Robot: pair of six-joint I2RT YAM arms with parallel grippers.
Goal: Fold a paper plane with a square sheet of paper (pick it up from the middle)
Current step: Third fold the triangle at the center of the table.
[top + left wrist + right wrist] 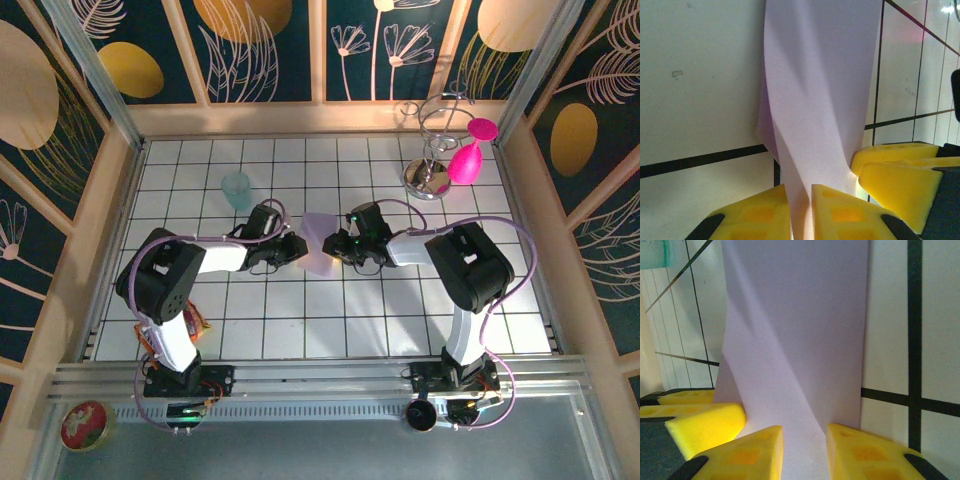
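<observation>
The square sheet of paper [319, 242] is pale lilac and sits buckled at the middle of the tiled table, between my two grippers. My left gripper [299, 250] meets it from the left. In the left wrist view its yellow fingers [765, 212] are slightly apart around a raised fold of the paper [820, 90]. My right gripper [336, 248] meets it from the right. Its fingers [747, 455] stand apart, with the paper [795, 340] running up between them. Each wrist view also catches the other gripper's yellow pads at the paper's edge. No paper plane shape is formed.
A translucent teal cup [237, 188] stands behind the left gripper. A metal stand [430, 160] with a pink bulb [465, 160] is at the back right. A snack packet [196, 322] lies beside the left arm's base. Wooden walls ring the table.
</observation>
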